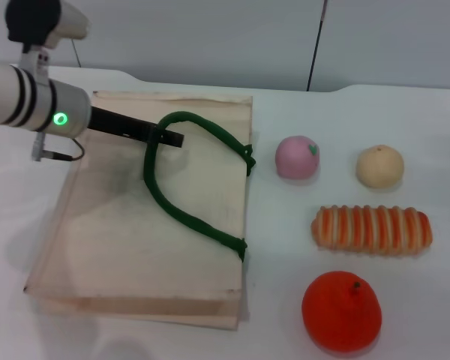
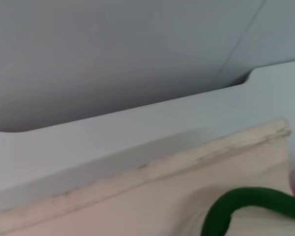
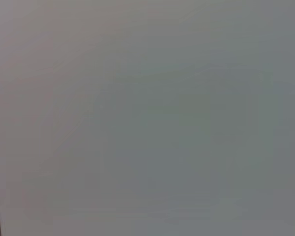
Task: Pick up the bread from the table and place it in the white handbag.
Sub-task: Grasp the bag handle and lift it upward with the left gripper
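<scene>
The bread (image 1: 372, 229), a ribbed orange and cream striped roll, lies on the white table (image 1: 427, 120) to the right of the white handbag (image 1: 120, 240). The handbag lies flat, its dark green rope handle (image 1: 187, 217) looped on top. My left gripper (image 1: 169, 138) reaches in from the left over the bag and its tip meets the upper part of the handle loop. The left wrist view shows the bag's far edge (image 2: 162, 196) and a piece of the handle (image 2: 250, 201). My right gripper is out of view; its wrist view shows only a plain grey surface.
A pink ball (image 1: 297, 157) and a round tan bun (image 1: 379, 166) sit behind the bread. An orange fruit (image 1: 341, 311) sits in front of it. A grey wall stands behind the table's far edge.
</scene>
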Action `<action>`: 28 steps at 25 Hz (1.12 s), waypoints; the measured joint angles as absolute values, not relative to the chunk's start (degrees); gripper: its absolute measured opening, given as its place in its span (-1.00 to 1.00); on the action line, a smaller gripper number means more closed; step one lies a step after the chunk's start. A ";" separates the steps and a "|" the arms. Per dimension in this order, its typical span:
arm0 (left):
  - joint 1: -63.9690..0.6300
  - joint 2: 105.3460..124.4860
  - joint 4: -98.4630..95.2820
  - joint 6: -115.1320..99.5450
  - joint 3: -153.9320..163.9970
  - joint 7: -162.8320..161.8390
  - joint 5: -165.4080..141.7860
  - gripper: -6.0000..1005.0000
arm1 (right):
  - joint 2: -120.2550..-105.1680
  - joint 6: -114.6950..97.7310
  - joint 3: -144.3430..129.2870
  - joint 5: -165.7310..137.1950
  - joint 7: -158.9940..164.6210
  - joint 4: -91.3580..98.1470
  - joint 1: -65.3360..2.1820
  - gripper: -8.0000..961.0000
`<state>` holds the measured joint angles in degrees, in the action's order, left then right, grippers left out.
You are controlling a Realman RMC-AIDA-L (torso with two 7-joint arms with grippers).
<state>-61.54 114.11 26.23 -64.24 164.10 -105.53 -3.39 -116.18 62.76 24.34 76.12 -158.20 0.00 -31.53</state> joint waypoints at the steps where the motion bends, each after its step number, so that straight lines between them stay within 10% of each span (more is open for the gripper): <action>1: -61.55 114.02 25.21 -63.63 164.10 -105.55 -3.42 0.35 | -116.19 62.76 24.35 76.12 -158.20 0.00 -31.54 0.82; 14: -61.22 114.36 23.85 -62.67 164.00 -105.38 -4.17 0.15 | -116.18 62.76 24.35 76.11 -158.20 0.00 -31.52 0.82; 24: -60.93 114.05 24.11 -64.71 164.01 -104.43 -0.54 -0.72 | -116.18 62.89 24.44 76.11 -154.11 0.27 -31.31 0.82; 28: -59.65 112.98 24.43 -70.22 164.01 -101.22 6.11 -0.76 | -116.13 62.77 24.43 76.11 -152.80 0.44 -31.29 0.82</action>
<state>-59.65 112.98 24.43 -70.22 164.01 -101.22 6.11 -116.13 62.77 24.43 76.11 -152.80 0.44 -31.29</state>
